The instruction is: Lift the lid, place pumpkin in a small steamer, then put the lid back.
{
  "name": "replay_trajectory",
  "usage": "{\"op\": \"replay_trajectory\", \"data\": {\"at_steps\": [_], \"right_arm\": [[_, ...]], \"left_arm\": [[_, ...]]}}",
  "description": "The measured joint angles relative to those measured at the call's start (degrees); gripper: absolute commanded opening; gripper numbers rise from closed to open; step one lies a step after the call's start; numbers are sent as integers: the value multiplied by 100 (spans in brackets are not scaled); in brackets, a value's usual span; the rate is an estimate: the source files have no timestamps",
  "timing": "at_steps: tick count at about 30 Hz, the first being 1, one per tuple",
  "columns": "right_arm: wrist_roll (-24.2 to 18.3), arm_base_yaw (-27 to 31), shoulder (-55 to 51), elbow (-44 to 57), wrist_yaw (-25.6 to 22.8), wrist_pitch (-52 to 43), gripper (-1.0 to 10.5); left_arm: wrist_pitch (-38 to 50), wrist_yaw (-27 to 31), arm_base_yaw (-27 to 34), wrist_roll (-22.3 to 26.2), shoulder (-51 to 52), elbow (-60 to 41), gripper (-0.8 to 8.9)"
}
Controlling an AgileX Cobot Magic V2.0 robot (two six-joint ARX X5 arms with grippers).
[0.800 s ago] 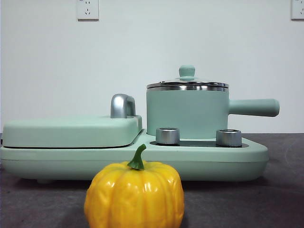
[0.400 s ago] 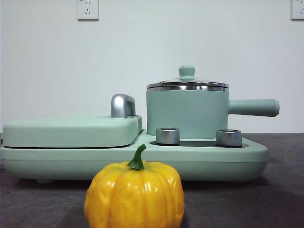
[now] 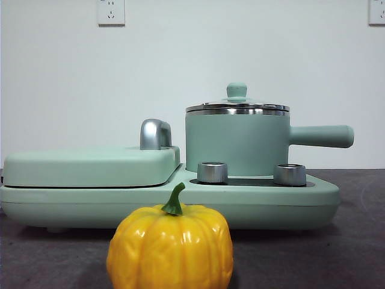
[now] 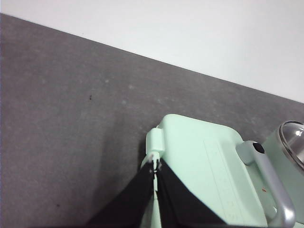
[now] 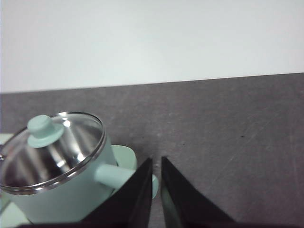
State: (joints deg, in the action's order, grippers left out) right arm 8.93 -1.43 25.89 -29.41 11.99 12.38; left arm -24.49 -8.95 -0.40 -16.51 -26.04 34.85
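Note:
The yellow-orange pumpkin (image 3: 170, 247) with a green stem stands on the dark table at the front, before the appliance. The small steamer (image 3: 237, 144), a mint-green pot with a long side handle (image 3: 320, 136), stands on the appliance base. The glass lid (image 3: 237, 107) with its mint knob (image 3: 236, 91) sits on the pot. The right wrist view shows the pot (image 5: 61, 190) and the lid (image 5: 50, 147) from above. My right gripper (image 5: 156, 164) is shut, above the pot's handle side. My left gripper (image 4: 155, 165) is shut, above the flat cover's far corner. Neither gripper shows in the front view.
The wide mint-green appliance base (image 3: 168, 201) has two silver knobs (image 3: 212, 172) at its front. A flat mint-green rectangular cover (image 3: 90, 165) with a silver handle (image 3: 155, 133) lies on its left half; it also shows in the left wrist view (image 4: 209, 166). Dark grey table (image 4: 61, 118) surrounds it.

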Motion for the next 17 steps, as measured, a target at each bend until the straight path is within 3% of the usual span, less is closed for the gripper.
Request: {"op": "replay_trajectory", "data": {"at_steps": [11,17], "right_arm": [[-824,0,1497,-901,505,22,27],[-1178,0,2175,-1257,732,24,27]], "left_arm": [[28,-37,-9,789,-1552,778,10],[96,-518,-186,1235,-2323,1023,10]]}}
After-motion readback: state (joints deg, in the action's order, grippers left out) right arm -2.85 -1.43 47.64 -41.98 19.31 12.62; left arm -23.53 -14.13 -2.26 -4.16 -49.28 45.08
